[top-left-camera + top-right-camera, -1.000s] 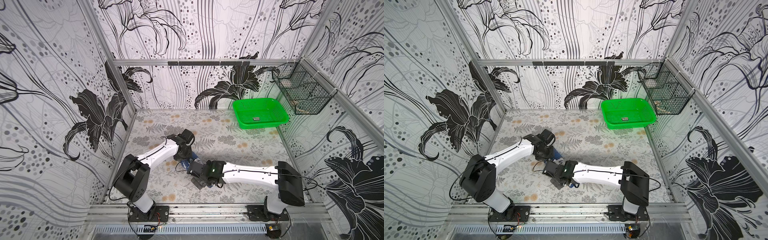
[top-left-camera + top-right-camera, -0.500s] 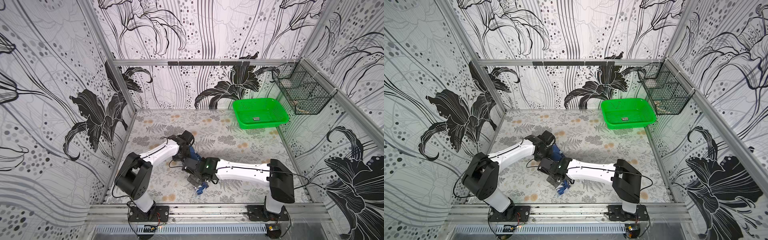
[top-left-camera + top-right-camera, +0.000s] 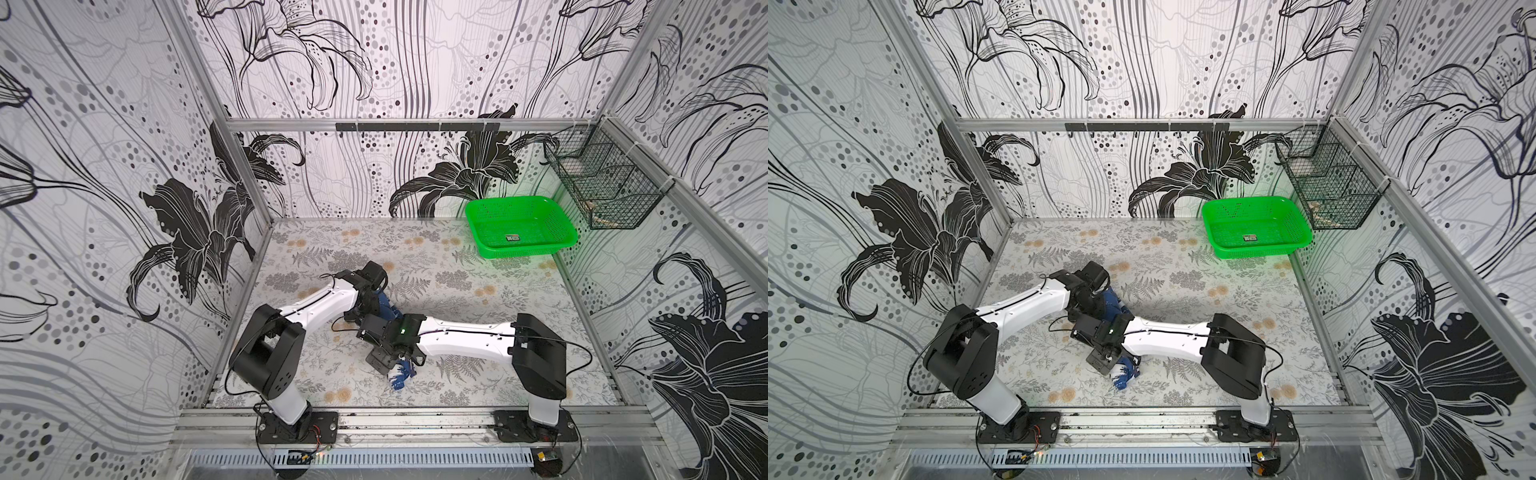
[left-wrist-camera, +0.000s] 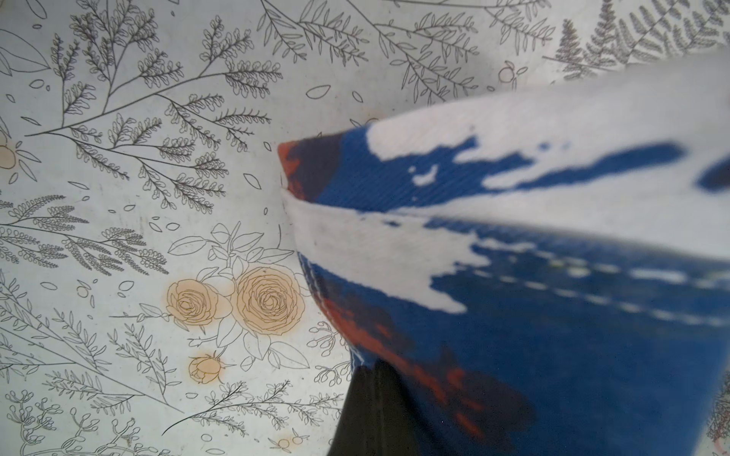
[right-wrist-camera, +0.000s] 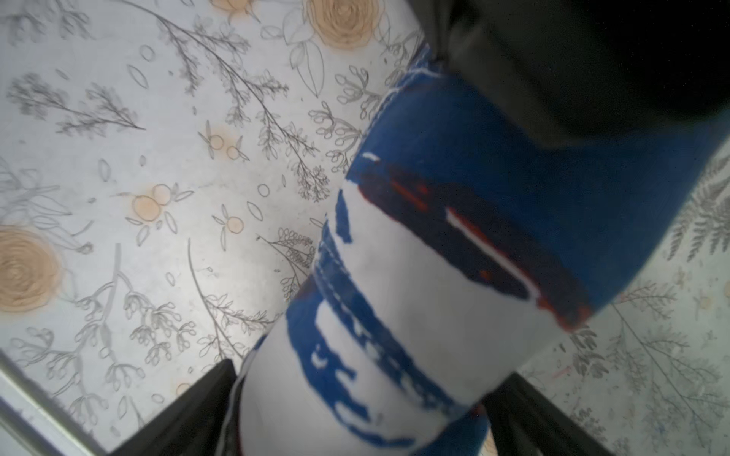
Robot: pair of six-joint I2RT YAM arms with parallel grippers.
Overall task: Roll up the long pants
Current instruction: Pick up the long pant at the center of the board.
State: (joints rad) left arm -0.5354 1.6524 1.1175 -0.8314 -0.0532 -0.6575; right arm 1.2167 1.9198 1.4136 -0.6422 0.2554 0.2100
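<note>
Top views: the long pants (image 3: 400,373) are bundled into a tight roll near the front middle of the flowered table (image 3: 457,291), well apart from the green basket (image 3: 523,251) in the far right corner. Both arms meet over the roll and hide most of it. One blue stretch shows beside the left gripper (image 3: 368,309), and a blue-and-white end sticks out toward the front edge just past the right gripper (image 3: 386,365). In both top views the roll runs slantwise from one gripper to the other. The same end shows at the long pants (image 3: 1124,372), beyond the right gripper (image 3: 1106,361), with the left gripper (image 3: 1090,307) at the farther end.

Left wrist view: the cloth fills the right half of the picture close up, blue with white patches and red smears, a stitched hem crossing it. One dark finger (image 4: 371,418) shows, with the fabric lying over it and touching it; the other finger is hidden by the cloth. The fingers are pressed together, pinching this end of the pants.

Right wrist view: the roll (image 5: 414,284) passes straight between the two dark fingers (image 5: 189,418), which stand spread as wide as they go. The roll only lies in the gap and is not clasped between them, its layered white and blue edges running on past the fingertips above the table.
</note>
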